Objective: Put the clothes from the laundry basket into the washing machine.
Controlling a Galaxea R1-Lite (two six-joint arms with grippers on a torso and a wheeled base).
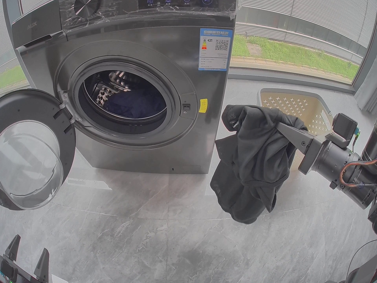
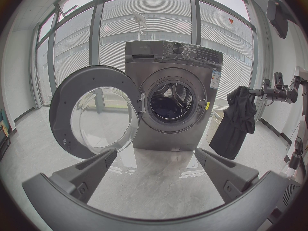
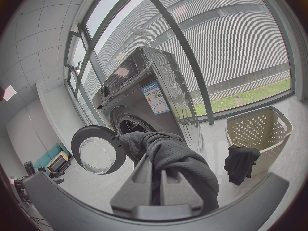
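Observation:
A dark grey garment (image 1: 251, 158) hangs from my right gripper (image 1: 280, 128), which is shut on its upper folds, to the right of the washing machine (image 1: 129, 32). Its loose end dangles above the floor in front of the beige laundry basket (image 1: 302, 107). The right wrist view has the fingers (image 3: 144, 180) pinched on the cloth (image 3: 179, 158). The machine's round door (image 1: 31, 154) is swung open to the left, and a dark blue item (image 1: 137, 103) lies inside the drum. My left gripper (image 1: 27, 252) is low at the near left, open and empty (image 2: 157, 167).
Grey tiled floor (image 1: 157, 225) spreads in front of the machine. Large windows stand behind the machine and basket. The open door juts out over the floor on the left. The basket (image 3: 256, 132) stands by the window, right of the machine.

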